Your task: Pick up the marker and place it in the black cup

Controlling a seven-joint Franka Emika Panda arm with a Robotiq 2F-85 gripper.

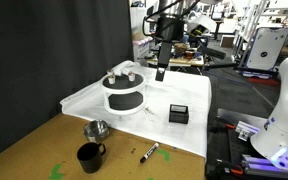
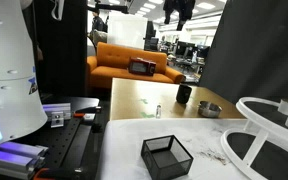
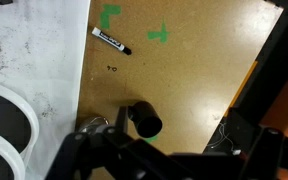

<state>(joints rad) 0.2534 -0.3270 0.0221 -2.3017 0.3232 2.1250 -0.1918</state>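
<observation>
**Marker [image 3: 110, 40] not picked up yet**

The marker lies flat on the brown table [image 3: 194, 80], near the black cup [image 3: 144, 121] but not touching it. The gripper [image 1: 161, 70] hangs high above, well apart from both. It does not have the marker. Its jaws are fully open. Grabbing and dropping in are both left.

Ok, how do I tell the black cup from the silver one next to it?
The black cup is dark with a side handle; the silver cup is shiny metal. The black cup stands farther from the white cloth; the silver cup sits by its edge. Both stand upright on the brown table.
</observation>
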